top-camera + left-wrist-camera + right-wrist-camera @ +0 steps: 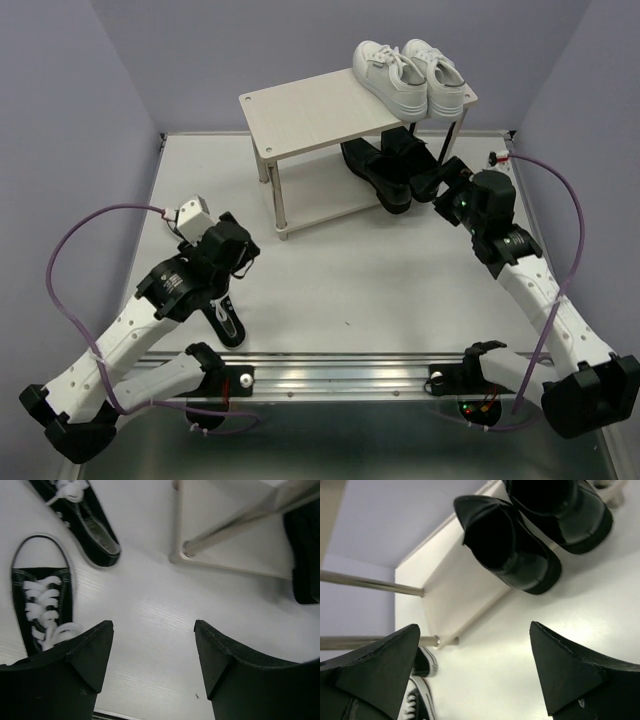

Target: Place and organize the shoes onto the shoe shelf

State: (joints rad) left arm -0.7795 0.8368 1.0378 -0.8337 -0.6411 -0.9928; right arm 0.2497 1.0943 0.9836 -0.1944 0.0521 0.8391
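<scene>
At each wrist, both black canvas sneakers [42, 605]; overhead, one.

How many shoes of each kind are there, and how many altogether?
White lace-up sneakers: 2
Glossy black leather loafers: 2
Small black canvas sneakers with white laces: 2
Total: 6 shoes

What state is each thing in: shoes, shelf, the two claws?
white sneakers: paired on the top board, right end.
black loafers: on the lower board.
black canvas sneakers: upright on the table, not shelved.
shoe shelf: standing upright.
left gripper: open, holding nothing.
right gripper: open, holding nothing.
</scene>
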